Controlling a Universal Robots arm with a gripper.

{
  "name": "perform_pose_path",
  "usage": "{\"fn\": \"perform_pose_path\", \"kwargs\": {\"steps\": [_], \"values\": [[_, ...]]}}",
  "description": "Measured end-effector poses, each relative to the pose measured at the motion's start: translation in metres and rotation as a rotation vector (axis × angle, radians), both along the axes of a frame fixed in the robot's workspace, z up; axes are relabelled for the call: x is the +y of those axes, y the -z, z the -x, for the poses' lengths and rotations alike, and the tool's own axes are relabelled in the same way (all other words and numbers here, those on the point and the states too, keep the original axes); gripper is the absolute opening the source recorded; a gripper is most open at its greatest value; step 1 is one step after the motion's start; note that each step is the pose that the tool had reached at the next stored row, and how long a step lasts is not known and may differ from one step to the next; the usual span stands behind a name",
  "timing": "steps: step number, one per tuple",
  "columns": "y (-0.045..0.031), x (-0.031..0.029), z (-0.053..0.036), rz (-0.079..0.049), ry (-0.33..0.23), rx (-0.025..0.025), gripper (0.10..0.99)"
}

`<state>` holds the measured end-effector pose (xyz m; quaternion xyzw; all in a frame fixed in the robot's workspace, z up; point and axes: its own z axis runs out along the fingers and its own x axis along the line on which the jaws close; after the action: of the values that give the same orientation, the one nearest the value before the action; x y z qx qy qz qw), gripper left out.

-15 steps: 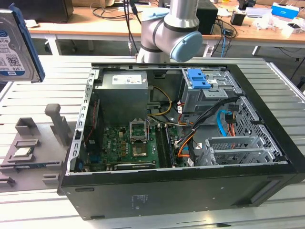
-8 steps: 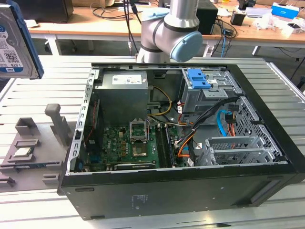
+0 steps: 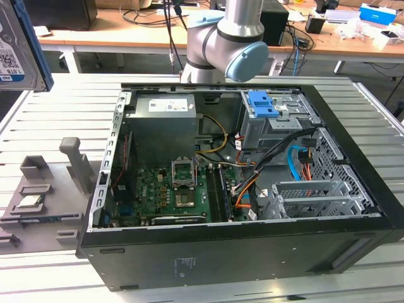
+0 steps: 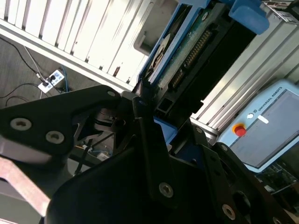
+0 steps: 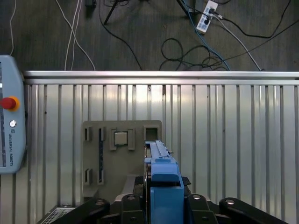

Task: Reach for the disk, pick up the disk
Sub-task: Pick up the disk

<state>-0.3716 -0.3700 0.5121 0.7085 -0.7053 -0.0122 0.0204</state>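
Evidently picked up: the gripper [image 5: 163, 207] pinches the disk [image 5: 162, 168] edge-on by its sides, high over the grey fixture tray [image 5: 93, 158], probably to clear the computer case [image 3: 252, 243].

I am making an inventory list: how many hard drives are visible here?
1. The hard drive is at the exterior view's upper left, held in the tool. More may be hidden inside the grey drive cage.
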Motion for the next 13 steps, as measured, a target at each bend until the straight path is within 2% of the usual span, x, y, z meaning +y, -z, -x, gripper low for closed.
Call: {"fn": "perform_pose_path", "kwargs": {"steps": [5,11,13], "values": [[-0.0100,0.0000,-0.0009,0.000,0.000,0.0013,0.365],[-0.0184,0.0000,-0.0015,0.000,0.000,0.0024,0.365],[-0.0240,0.0001,-0.0019,0.000,0.000,0.0030,0.365]]}}
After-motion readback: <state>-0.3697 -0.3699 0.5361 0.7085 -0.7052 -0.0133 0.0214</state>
